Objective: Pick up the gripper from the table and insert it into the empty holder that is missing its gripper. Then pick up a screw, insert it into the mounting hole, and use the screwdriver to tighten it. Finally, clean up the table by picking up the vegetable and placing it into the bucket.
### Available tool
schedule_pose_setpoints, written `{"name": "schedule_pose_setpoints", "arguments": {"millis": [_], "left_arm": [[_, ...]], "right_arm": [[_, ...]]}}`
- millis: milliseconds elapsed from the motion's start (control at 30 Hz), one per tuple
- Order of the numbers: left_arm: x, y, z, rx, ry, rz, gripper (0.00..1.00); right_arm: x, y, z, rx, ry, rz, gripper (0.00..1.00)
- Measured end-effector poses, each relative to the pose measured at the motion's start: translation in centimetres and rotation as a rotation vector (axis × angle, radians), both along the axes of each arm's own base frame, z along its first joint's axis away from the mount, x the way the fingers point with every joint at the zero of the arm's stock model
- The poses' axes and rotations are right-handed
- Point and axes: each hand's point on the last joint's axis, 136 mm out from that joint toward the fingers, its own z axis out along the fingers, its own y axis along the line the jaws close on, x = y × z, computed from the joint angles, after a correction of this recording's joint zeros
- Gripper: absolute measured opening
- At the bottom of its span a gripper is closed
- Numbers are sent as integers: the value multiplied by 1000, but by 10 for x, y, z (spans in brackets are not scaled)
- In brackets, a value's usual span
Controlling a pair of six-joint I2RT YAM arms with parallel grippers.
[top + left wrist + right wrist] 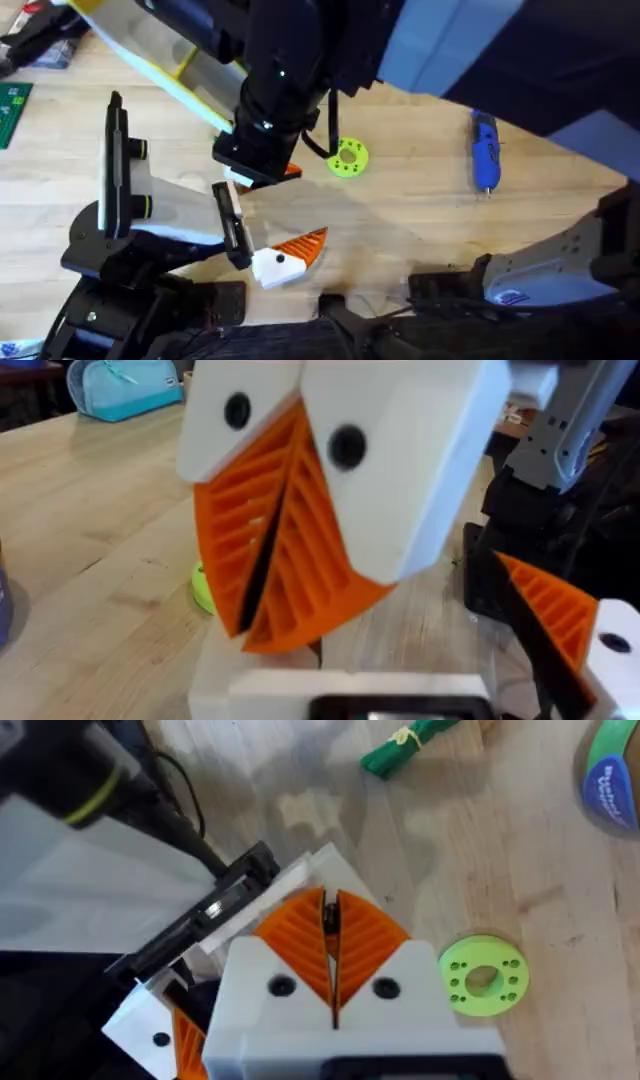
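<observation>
I count one holder [125, 215], one screwdriver [485, 150], one yellow-green disc [347, 158], one green vegetable [415, 742].

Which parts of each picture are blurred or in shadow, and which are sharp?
Overhead: the arm rising near the camera is large, dark and blurred; the blue screwdriver on the table is fairly sharp. Left wrist: its own fingers are close and soft. Right wrist: the green disc looks sharp; soft shadows lie on the table.
</observation>
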Motion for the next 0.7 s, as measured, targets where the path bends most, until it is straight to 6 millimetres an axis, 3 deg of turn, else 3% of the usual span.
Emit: {"name": "schedule_pose_setpoints", "arguments": {"millis": [700], "left_arm": [[0,0,0,0,0,0,991]], "right_arm": [[2,-1,-1,-8,-8,-5,3]]}}
